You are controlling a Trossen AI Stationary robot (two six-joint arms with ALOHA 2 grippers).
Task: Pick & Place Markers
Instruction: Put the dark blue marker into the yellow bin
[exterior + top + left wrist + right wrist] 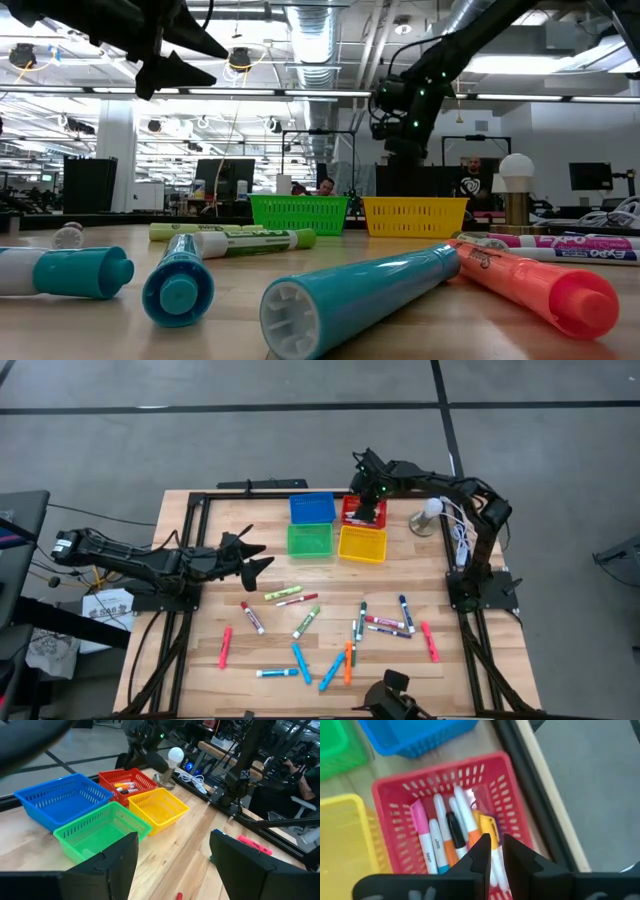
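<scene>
We see the right gripper (492, 851) pinched shut w/ nothing in it, over the red bin (510, 795) of markers (437, 832) near the table's (200, 660) far edge. Left gripper (262, 555) waits part open.

Table (200, 670): pale, smooth wood with visible grain. Bins, e.g. red bin (395, 785): glossy perforated plastic mesh. Markers (400, 290): smooth, slightly shiny plastic barrels and caps. Left gripper (175, 865): matt black plastic fingers.

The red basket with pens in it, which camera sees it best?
The right wrist view: it looks straight down into the red basket at its markers. The left wrist view shows it farther off, the high view mostly under the right gripper; the low view hides it.
</scene>
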